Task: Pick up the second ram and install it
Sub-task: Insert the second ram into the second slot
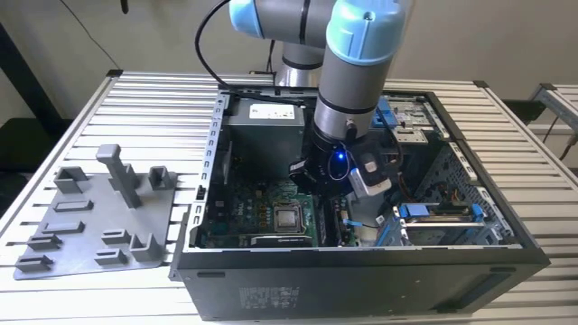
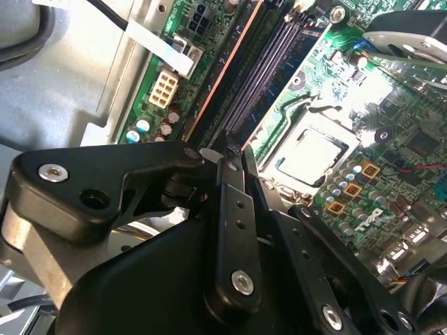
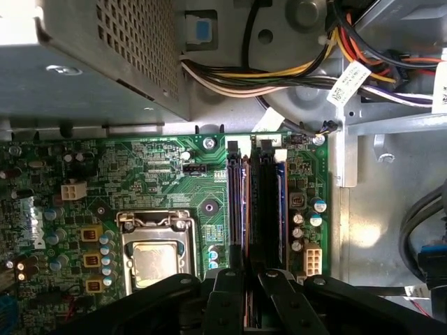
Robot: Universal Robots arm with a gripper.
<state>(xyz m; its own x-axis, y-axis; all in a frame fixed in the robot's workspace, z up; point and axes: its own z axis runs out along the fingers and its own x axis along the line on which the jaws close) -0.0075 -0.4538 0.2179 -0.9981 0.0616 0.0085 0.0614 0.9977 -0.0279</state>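
Note:
The second ram (image 3: 241, 209) shows edge-on as a thin dark strip with a coppery edge, standing along a memory slot on the green motherboard (image 3: 140, 167) next to the CPU socket (image 3: 157, 255). In the second wrist view the same stick (image 2: 223, 77) runs away from the fingertips along the black slots. My gripper (image 3: 248, 279) is down inside the computer case, its black fingers (image 2: 230, 209) drawn close together with the stick's edge between them. In the exterior view the gripper (image 1: 336, 203) hangs low over the slots, hiding the stick.
The grey plastic tray (image 1: 99, 230) with upright posts lies on the slatted table at the exterior view's left. Inside the case, the power supply box (image 3: 91, 56), a bundle of coloured cables (image 3: 279, 77) and the drive bays (image 1: 438, 220) crowd the slots.

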